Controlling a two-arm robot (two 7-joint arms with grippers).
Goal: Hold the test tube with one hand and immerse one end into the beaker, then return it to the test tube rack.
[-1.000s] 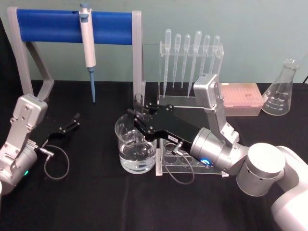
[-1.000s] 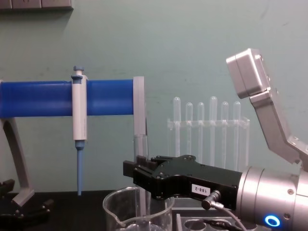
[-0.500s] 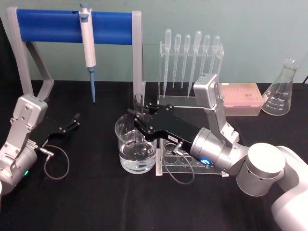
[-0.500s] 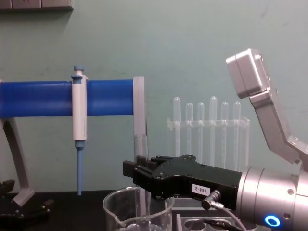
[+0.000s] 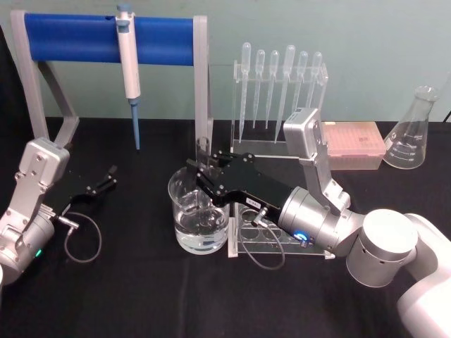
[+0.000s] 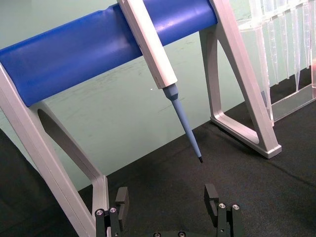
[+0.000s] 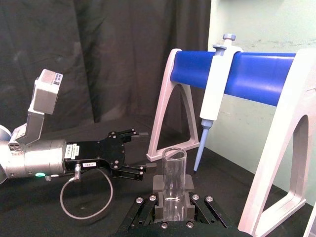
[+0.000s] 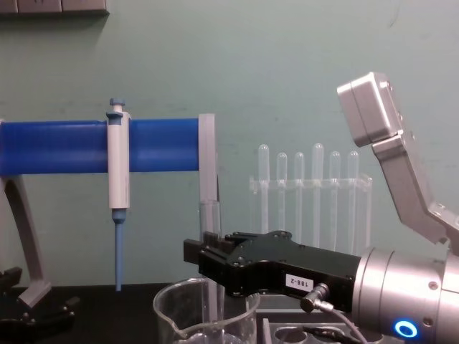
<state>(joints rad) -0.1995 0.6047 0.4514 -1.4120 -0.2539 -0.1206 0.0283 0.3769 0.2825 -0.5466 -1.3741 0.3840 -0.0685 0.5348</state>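
Observation:
The test tube [image 5: 203, 146], clear glass, stands upright with my right gripper [image 5: 202, 176] shut on its middle. Its lower part reaches down inside the beaker [image 5: 198, 231], a wide glass holding water at the table's centre; I cannot tell whether the tip touches the water. In the chest view the test tube [image 8: 209, 218] rises above the black right gripper [image 8: 203, 259] and drops past the beaker's rim [image 8: 168, 304]. The right wrist view shows the test tube [image 7: 174, 173] clamped between the fingers [image 7: 158, 183]. My left gripper [image 5: 107, 179] rests open at the left, also in its wrist view as the left gripper [image 6: 167, 201].
A blue-bar stand [image 5: 70, 36] at the back left carries a blue-tipped pipettor [image 5: 128, 60]. Plastic pipettes [image 5: 280, 77] hang in a clear rack behind. A rack with round holes [image 5: 262, 241] lies under the right wrist. A pink box [image 5: 354, 141] and a flask [image 5: 412, 134] stand back right.

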